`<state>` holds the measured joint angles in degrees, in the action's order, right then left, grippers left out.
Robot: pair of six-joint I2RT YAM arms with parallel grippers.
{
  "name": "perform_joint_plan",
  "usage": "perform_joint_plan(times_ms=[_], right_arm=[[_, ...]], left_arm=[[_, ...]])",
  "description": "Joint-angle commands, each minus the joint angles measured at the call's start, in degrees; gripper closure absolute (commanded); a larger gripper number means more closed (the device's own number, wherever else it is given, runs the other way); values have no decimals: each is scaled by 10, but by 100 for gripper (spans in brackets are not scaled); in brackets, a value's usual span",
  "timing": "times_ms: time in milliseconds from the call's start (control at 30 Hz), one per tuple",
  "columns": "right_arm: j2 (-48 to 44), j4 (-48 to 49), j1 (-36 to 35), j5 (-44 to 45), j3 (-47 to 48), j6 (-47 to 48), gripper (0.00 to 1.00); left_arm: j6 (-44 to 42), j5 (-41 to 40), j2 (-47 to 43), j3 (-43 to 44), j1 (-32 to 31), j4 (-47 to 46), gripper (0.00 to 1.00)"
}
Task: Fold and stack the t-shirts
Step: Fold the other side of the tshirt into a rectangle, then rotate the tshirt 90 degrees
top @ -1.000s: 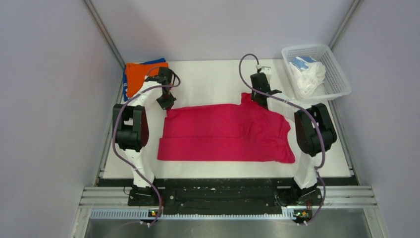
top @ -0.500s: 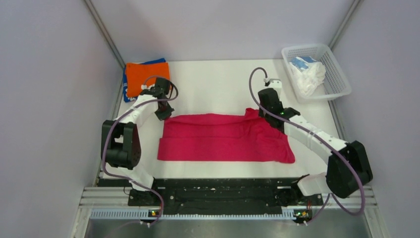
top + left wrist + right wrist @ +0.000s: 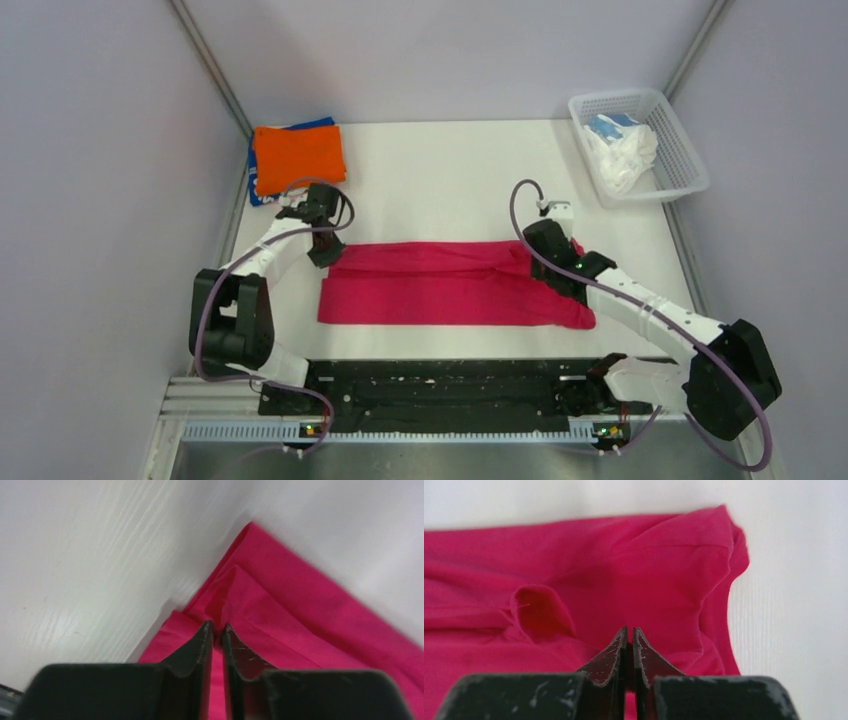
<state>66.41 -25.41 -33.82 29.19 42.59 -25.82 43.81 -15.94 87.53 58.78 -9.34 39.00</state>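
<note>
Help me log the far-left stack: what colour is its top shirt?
The top shirt is orange, best seen in the top external view.

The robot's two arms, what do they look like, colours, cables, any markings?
Both the left arm and right arm have white links with bulky black joint housings. A purplish-grey cable loops loosely along each. The left gripper and right gripper end in black tapered fingers with scuffed, scratched pads. No lettering shows.
</note>
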Motion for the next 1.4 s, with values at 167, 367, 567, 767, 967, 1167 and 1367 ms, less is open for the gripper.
perform_joint_plan(times_ms=[167,367,567,767,967,1167,1367], right_arm=[[-81,-91,-32,-191,-69,-128,50],[-198,-100,-32,-169,-57,-157,1],[-167,1,-26,-119,-67,-195,1],[-44,94,63,-191,-109,-230,1],[110,240,164,-241,-106,-194,1],[348,318,195,-316,84,-138,1],[636,157,192,-423,498,-43,1]], left_arm=[[25,-25,-52,-58,-1,27,37],[8,-11,-112,-16,-1,42,1],[-42,150,-70,5,-7,-41,1],[-60,236,10,-27,-10,-105,1],[-46,250,34,-92,-12,-132,1],[29,232,-51,-185,-95,-132,1],[178,230,-166,-300,-231,-203,1]])
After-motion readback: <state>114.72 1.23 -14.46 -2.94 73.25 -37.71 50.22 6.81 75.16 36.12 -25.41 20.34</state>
